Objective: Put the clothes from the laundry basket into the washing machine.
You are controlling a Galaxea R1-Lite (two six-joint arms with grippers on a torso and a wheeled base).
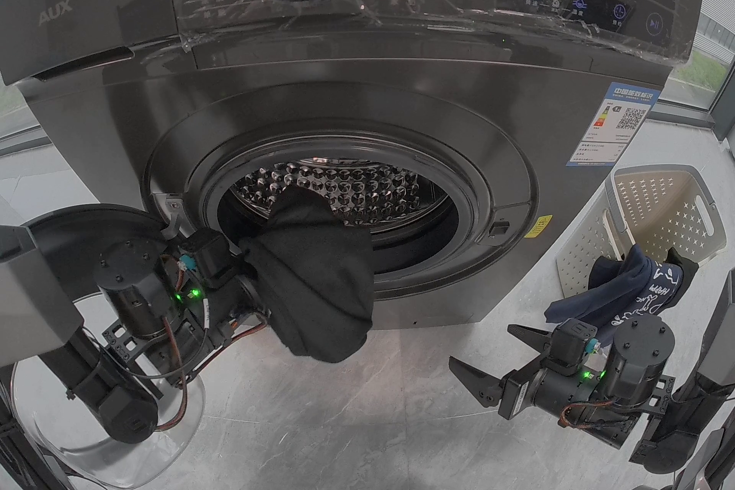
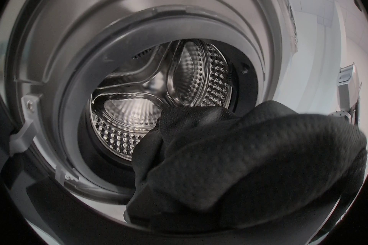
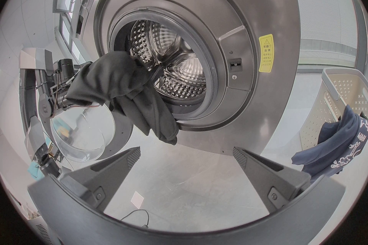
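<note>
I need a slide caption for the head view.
Black garment hangs from the left tool at the open washing machine; right tool open near the laundry basket.

The pale grey floor carries the washing machine, ahead of the right tool. The laundry basket stands beyond that tool, just beside the machine.

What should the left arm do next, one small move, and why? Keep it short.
Probably push the left arm forward so the black garment goes deeper into the drum. Only the garment's upper edge reaches the opening; most of it hangs outside, in front of the opening's lower rim and above the floor. Letting go now would likely drop it outside.
</note>
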